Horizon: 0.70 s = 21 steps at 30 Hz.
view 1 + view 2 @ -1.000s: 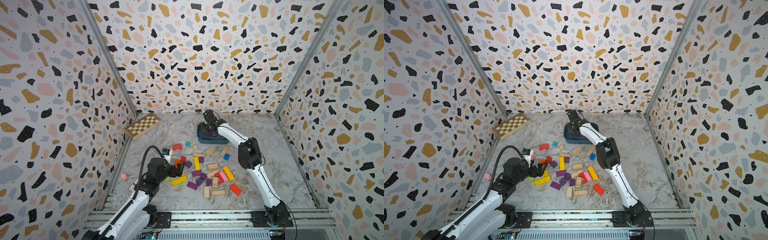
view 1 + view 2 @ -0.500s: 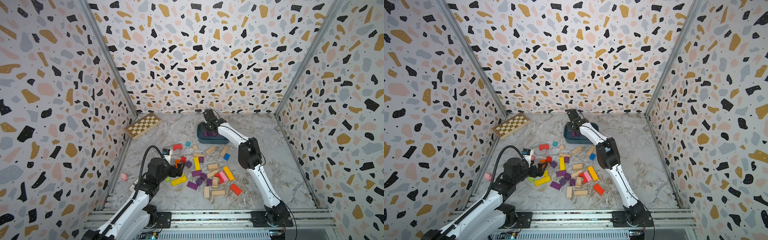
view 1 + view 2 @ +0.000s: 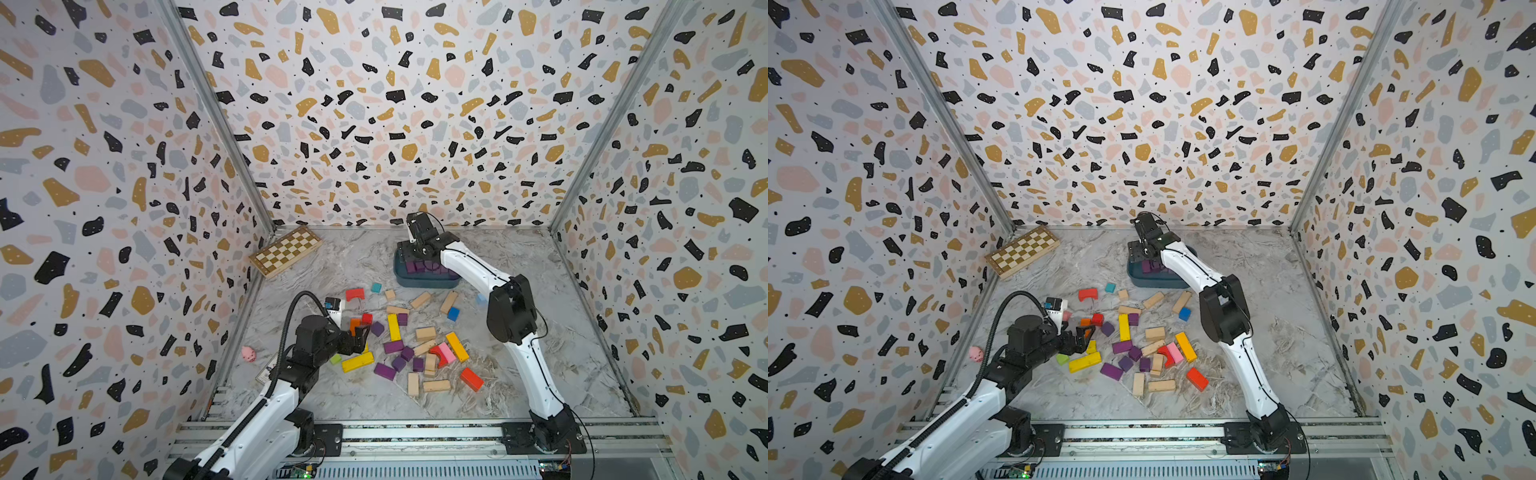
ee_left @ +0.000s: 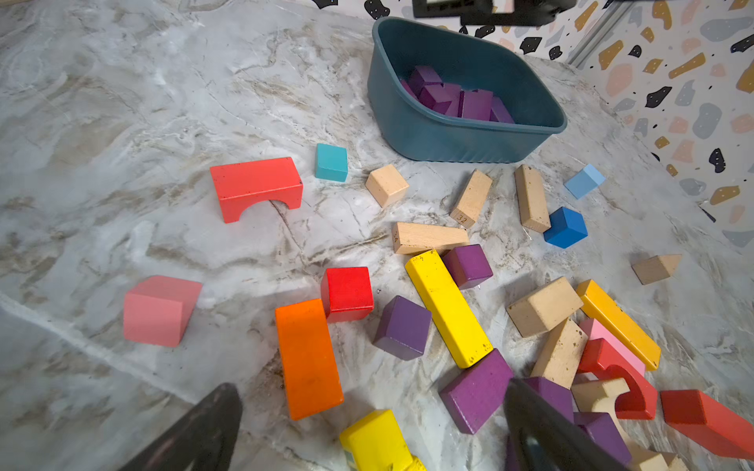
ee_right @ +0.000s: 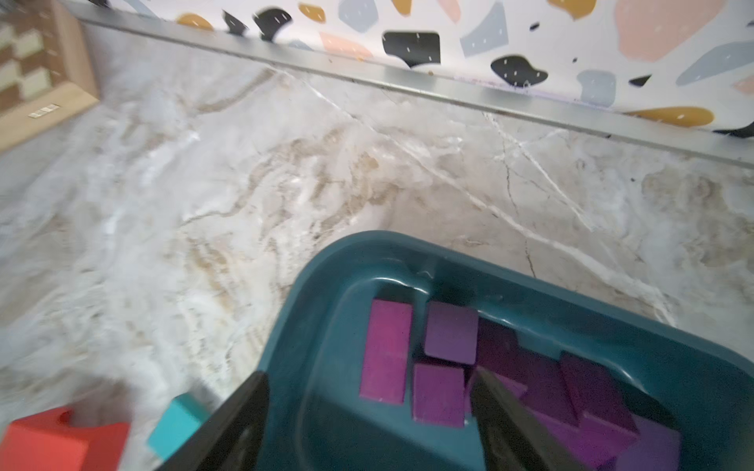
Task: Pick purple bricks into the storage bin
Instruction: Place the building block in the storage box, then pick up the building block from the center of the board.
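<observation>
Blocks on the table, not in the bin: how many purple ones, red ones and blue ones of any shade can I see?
purple bricks: 7
red blocks: 4
blue blocks, any shade: 3
Total outside the storage bin: 14

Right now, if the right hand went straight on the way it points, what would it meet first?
Probably the purple bricks lying in the storage bin: the open right hand points down into it, though depth is unclear.
</observation>
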Motion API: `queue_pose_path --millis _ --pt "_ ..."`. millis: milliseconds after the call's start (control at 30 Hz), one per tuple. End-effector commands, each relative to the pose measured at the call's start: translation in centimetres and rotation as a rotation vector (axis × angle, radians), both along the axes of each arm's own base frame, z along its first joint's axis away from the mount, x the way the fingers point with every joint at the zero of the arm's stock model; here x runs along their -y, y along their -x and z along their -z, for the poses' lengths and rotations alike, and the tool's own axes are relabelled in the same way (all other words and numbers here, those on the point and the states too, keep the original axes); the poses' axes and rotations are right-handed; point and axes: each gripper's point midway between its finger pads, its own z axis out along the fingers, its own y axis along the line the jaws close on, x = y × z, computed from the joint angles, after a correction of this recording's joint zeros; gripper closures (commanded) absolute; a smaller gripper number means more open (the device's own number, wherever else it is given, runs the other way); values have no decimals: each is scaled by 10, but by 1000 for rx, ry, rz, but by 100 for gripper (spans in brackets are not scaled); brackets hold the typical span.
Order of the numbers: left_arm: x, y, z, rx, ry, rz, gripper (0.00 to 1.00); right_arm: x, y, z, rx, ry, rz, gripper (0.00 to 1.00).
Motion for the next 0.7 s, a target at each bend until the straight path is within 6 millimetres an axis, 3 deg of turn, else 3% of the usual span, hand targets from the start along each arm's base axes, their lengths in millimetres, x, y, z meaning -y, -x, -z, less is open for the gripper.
queue_pose_path --millis 0,167,233,533,667 --pt "4 -6 -19 58 14 10 1 -3 27 -53 91 8 -68 15" --pt "4 -6 -19 59 14 10 1 10 70 -53 79 30 -119 8" --pt "4 -6 -20 61 15 11 1 17 90 -50 67 27 -141 0" --pt "3 -6 -19 54 14 8 1 42 188 -13 -5 17 -256 0" --pt "3 -7 -15 35 7 2 1 60 212 4 -38 21 -230 0"
